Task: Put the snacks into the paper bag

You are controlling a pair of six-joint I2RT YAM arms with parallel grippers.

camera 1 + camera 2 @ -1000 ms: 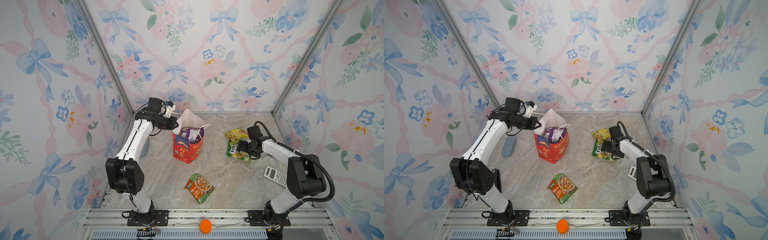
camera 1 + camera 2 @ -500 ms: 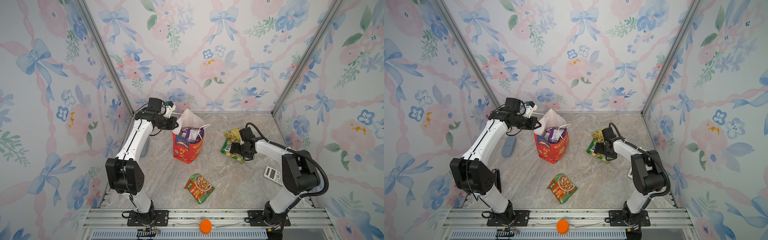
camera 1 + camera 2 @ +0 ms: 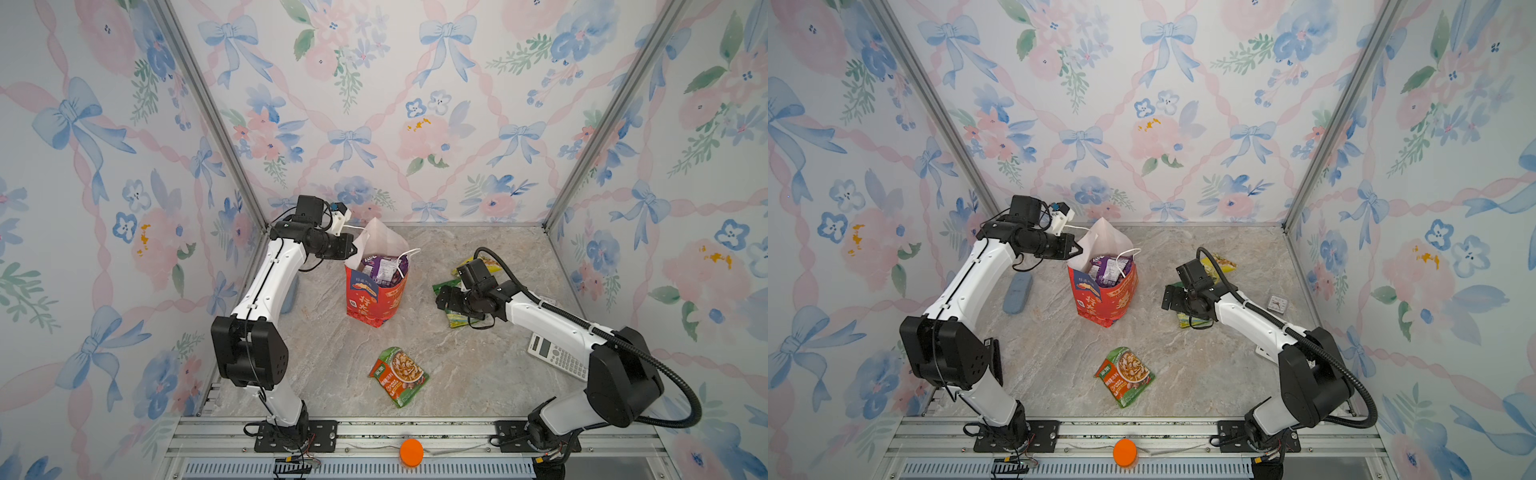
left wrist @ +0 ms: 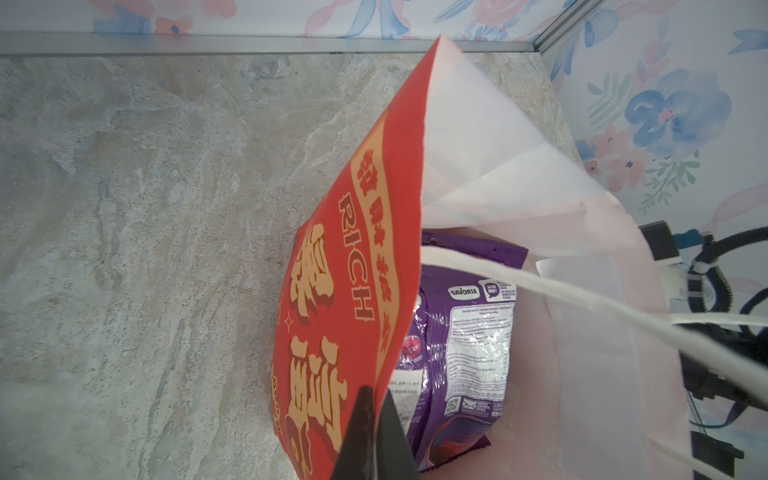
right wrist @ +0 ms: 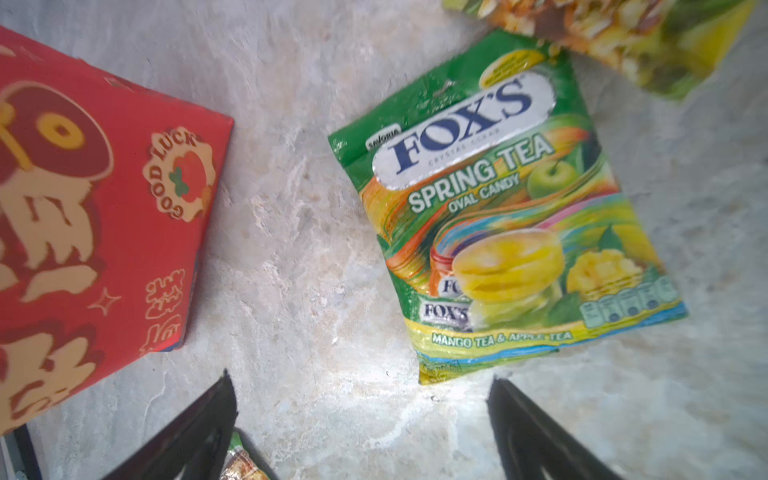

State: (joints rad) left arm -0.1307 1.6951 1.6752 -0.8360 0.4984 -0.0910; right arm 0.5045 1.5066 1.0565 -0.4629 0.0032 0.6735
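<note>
On the marble table, the red paper bag stands mid-frame, rim pinched by the left gripper. To its right, the right gripper hangs spread above a green packet, whose slick flat film might slip free.

In both top views the right arm covers most of the flat green plastic FOX'S packet, at three o'clock from the upright red paper bag, whose wall hides the lower halves of the purple plastic packets.
</note>
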